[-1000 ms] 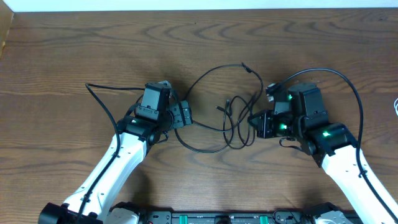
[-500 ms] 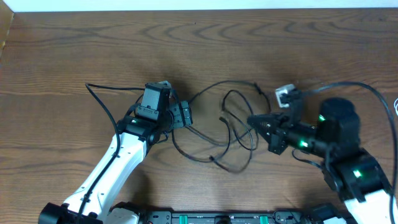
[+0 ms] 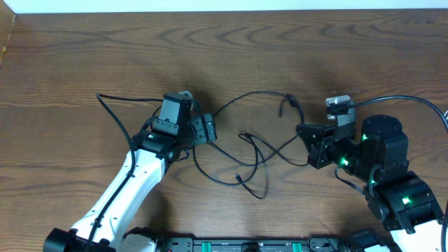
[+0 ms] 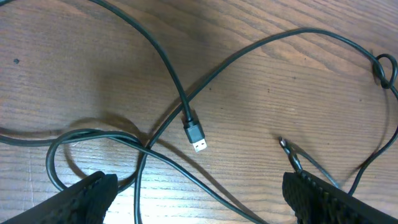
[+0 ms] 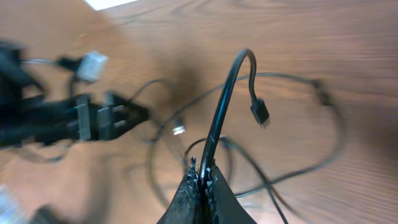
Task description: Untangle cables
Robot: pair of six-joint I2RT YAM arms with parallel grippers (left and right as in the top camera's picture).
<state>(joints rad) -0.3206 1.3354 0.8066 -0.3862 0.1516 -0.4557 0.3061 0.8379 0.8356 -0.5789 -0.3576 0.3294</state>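
Observation:
Several thin black cables (image 3: 252,150) lie looped over one another on the wooden table between my two arms. My right gripper (image 3: 302,133) is shut on one black cable (image 5: 219,118). In the right wrist view that cable rises from the closed gripper (image 5: 204,175) and bends over to a small plug (image 5: 260,113). My left gripper (image 3: 204,129) stands open at the tangle's left edge. In the left wrist view two cable strands (image 4: 155,168) run between its wide-apart fingers (image 4: 87,194). A USB plug (image 4: 196,134) lies just ahead of them, and a small knot (image 4: 385,68) sits at far right.
The left arm's own thicker black cable (image 3: 112,115) arcs over the table to its left. A rail with green lights (image 3: 245,245) runs along the near edge. The table's far edge (image 3: 224,10) meets a white strip.
My right arm has pulled back to the right with the cable in its grip. The tangle has been dragged and spread out to the right. The left arm has stayed still and open.

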